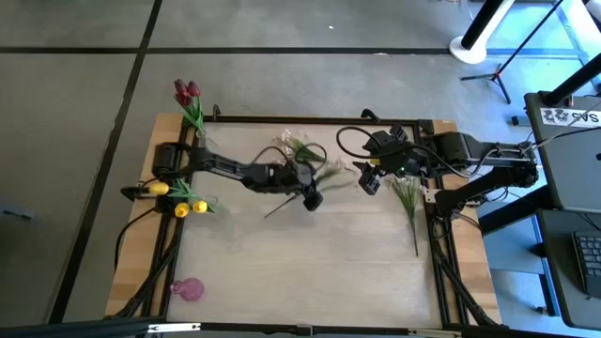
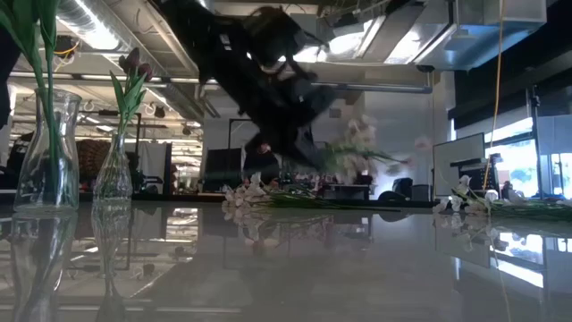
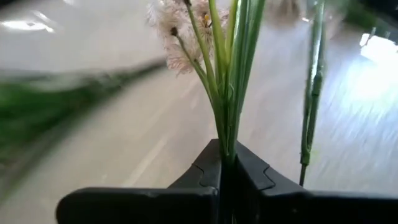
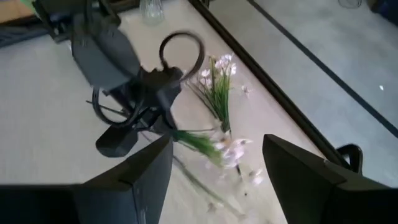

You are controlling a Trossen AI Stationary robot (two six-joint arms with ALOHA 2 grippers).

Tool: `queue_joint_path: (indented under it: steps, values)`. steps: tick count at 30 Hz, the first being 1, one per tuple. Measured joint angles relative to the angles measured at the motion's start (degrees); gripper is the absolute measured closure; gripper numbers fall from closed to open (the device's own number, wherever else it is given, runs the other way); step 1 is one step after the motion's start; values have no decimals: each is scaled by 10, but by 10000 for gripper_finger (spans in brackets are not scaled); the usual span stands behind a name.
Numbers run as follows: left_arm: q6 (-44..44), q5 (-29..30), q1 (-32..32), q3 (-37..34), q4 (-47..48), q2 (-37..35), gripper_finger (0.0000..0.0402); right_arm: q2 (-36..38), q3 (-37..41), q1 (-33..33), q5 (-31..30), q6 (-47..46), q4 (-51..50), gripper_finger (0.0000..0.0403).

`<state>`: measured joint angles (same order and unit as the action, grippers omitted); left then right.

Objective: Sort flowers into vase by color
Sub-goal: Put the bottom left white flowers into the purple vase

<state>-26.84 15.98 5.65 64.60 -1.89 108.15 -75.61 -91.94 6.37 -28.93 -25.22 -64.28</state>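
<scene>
My left gripper (image 1: 310,194) is over the table's middle, shut on a spray of tiny white blossoms (image 1: 340,171), which blurs in the low view (image 2: 357,148). My right gripper (image 1: 369,178) hovers open just right of it; its fingers are well above the held spray (image 4: 211,146), not touching. A second white spray (image 1: 300,146) lies flat near the far edge. A third green stem (image 1: 409,199) lies by the right edge. Dark red tulips (image 1: 187,92) stand in a glass vase (image 2: 116,165) at far left. Yellow tulips (image 1: 186,207) stand in another vase (image 2: 40,152). My left gripper pinches the white spray's bundle of thin green stalks (image 3: 225,146) between its two fingers, about midway along the stem. The fingers lie across the stalks. The blossoms (image 3: 180,31) stick out past the fingertips. The spray is lifted off the table, lying roughly level.
A small pink object (image 1: 188,289) sits near the table's near left corner. A dark frame (image 1: 282,120) runs around the table's edge. Black cables loop (image 1: 352,141) near the right arm. The table's near half (image 1: 310,272) is bare and whitish.
</scene>
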Motion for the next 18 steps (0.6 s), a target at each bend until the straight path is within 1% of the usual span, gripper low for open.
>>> queue_joint_path:
  steps: [3,10,14,18]
  values:
    - [10,-2,10,0,0,-55,396,0,0,0,0,15,13,155]
    - [76,-8,16,0,-1,-228,397,0,0,0,5,61,43,155]
    - [82,-14,15,1,19,-326,397,0,0,0,41,105,84,155]
    - [79,-60,5,1,30,-403,397,-3,0,0,98,160,164,155]
